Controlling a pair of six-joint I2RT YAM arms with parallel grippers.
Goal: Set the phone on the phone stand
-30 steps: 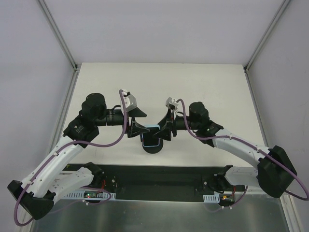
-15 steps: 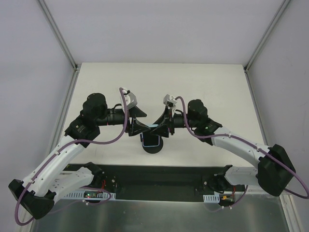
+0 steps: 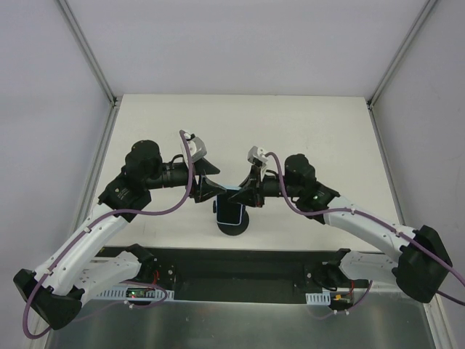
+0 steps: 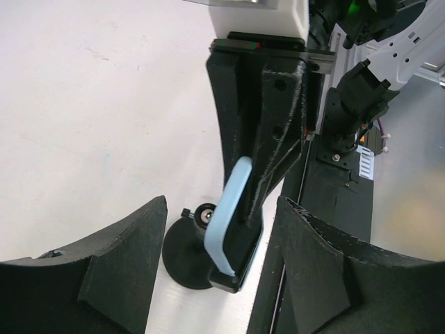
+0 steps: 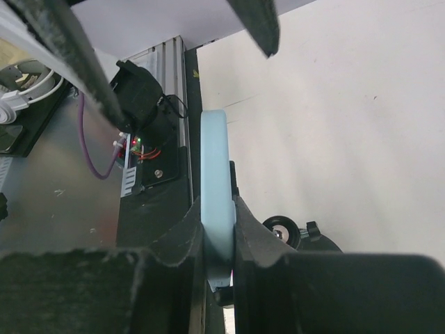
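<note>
The phone [image 3: 230,210] has a light blue rim and stands on edge, tilted, over the phone stand [image 3: 234,224]. My right gripper [image 3: 249,195] is shut on it; in the right wrist view [image 5: 217,229] both fingers press on the phone's blue edge [image 5: 215,174]. In the left wrist view the phone's [image 4: 232,209] lower end rests in the stand's cradle [image 4: 229,280], above the round base [image 4: 184,254]. My left gripper [image 3: 205,190] is open, its fingers [image 4: 111,271] on either side of the phone and apart from it.
A black rail with electronics [image 3: 232,270] runs along the near table edge just in front of the stand. The white tabletop [image 3: 240,131] stretches beyond the grippers, and white walls enclose it on three sides.
The right gripper has shifted slightly up with the phone, over the stand. The left gripper has barely moved.
</note>
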